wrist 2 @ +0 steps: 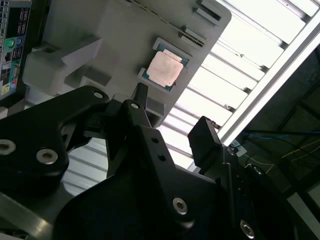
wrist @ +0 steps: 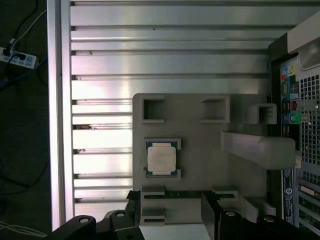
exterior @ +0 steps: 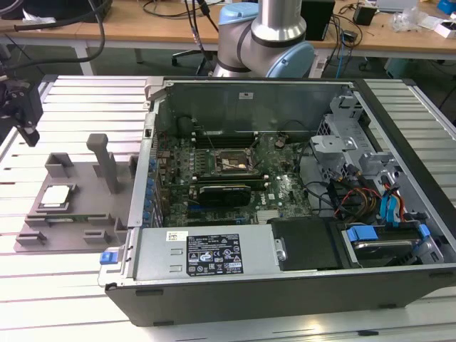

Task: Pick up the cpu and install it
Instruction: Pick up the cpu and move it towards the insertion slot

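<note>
Jaws of black gripper (wrist: 171, 212) partly open, holding nothing; small flat square silver-topped cpu (wrist: 161, 158) sits in a pocket of grey plastic fixture tray (wrist: 200, 150), apart from jaws, untouched.

cpu (wrist: 161, 159): 1 | grey tray (wrist: 200, 150): 1 | computer case (exterior: 249, 100): 1 | blue clips (exterior: 108, 257): perhaps 4

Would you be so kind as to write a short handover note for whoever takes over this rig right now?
The gripper is open and empty, above the grey fixture tray.
The cpu lies flat in its recess on the tray, untouched, at the exterior view's left of the open computer case.
The socket sits on the motherboard inside the case.
Done: nothing; the cpu is not yet picked up.
Left: the pick-up and the install.
</note>
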Controlling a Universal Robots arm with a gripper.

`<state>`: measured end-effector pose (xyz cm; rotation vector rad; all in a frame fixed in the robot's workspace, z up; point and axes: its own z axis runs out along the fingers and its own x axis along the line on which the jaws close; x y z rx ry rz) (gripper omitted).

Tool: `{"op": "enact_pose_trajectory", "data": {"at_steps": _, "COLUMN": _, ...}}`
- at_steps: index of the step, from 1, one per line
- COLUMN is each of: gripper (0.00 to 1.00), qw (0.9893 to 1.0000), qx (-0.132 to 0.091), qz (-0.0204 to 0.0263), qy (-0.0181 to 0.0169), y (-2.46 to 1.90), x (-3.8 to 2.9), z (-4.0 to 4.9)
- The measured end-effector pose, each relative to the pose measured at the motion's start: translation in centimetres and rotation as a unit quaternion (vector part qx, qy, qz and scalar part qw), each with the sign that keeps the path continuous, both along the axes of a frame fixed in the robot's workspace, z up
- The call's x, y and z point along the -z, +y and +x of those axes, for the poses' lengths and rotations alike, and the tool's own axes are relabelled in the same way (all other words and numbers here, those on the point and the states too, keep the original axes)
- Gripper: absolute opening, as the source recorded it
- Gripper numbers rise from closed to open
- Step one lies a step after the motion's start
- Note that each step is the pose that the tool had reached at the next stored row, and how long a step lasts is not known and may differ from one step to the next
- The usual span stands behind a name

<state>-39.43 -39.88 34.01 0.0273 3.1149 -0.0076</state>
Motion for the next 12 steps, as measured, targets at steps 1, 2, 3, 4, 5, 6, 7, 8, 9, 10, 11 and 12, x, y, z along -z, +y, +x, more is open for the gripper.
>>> {"op": "enact_pose_trajectory", "data": {"at_steps": 1, "gripper": 0.60, "qw": 1.0000, "qx": 0.000, "qz": 0.0000, "qy": 0.0000, "y": 0.00, "x": 0.04, "z": 0.00}}
{"op": "enact_pose_trajectory", "data": {"at_steps": 2, "gripper": 0.60, "qw": 1.0000, "qx": 0.000, "qz": 0.0000, "qy": 0.0000, "y": 0.00, "x": 0.11, "z": 0.00}}
{"op": "enact_pose_trajectory", "data": {"at_steps": 3, "gripper": 0.60, "qw": 1.0000, "qx": 0.000, "qz": 0.0000, "qy": 0.0000, "y": 0.00, "x": 0.15, "z": 0.00}}
{"op": "enact_pose_trajectory", "data": {"at_steps": 4, "gripper": 0.60, "qw": 1.0000, "qx": 0.000, "qz": 0.0000, "qy": 0.0000, "y": 0.00, "x": 0.24, "z": 0.00}}
{"op": "enact_pose_trajectory", "data": {"at_steps": 5, "gripper": 0.60, "qw": 1.0000, "qx": 0.000, "qz": 0.0000, "qy": 0.0000, "y": 0.00, "x": 0.31, "z": 0.00}}
{"op": "enact_pose_trajectory", "data": {"at_steps": 6, "gripper": 0.60, "qw": 1.0000, "qx": 0.000, "qz": 0.0000, "qy": 0.0000, "y": 0.00, "x": 0.36, "z": 0.00}}
{"op": "enact_pose_trajectory", "data": {"at_steps": 7, "gripper": 0.60, "qw": 1.0000, "qx": 0.000, "qz": 0.0000, "qy": 0.0000, "y": 0.00, "x": 0.44, "z": 0.00}}
{"op": "enact_pose_trajectory", "data": {"at_steps": 8, "gripper": 0.60, "qw": 1.0000, "qx": 0.000, "qz": 0.0000, "qy": 0.0000, "y": 0.00, "x": 0.49, "z": 0.00}}
{"op": "enact_pose_trajectory", "data": {"at_steps": 9, "gripper": 0.60, "qw": 1.0000, "qx": 0.000, "qz": 0.0000, "qy": 0.0000, "y": 0.00, "x": 0.56, "z": 0.00}}
{"op": "enact_pose_trajectory", "data": {"at_steps": 10, "gripper": 0.60, "qw": 1.0000, "qx": 0.000, "qz": 0.0000, "qy": 0.0000, "y": 0.00, "x": 0.65, "z": 0.00}}
{"op": "enact_pose_trajectory", "data": {"at_steps": 11, "gripper": 0.60, "qw": 1.0000, "qx": 0.000, "qz": 0.0000, "qy": 0.0000, "y": 0.00, "x": 0.70, "z": 0.00}}
{"op": "enact_pose_trajectory", "data": {"at_steps": 12, "gripper": 0.60, "qw": 1.0000, "qx": 0.000, "qz": 0.0000, "qy": 0.0000, "y": 0.00, "x": 0.74, "z": 0.00}}
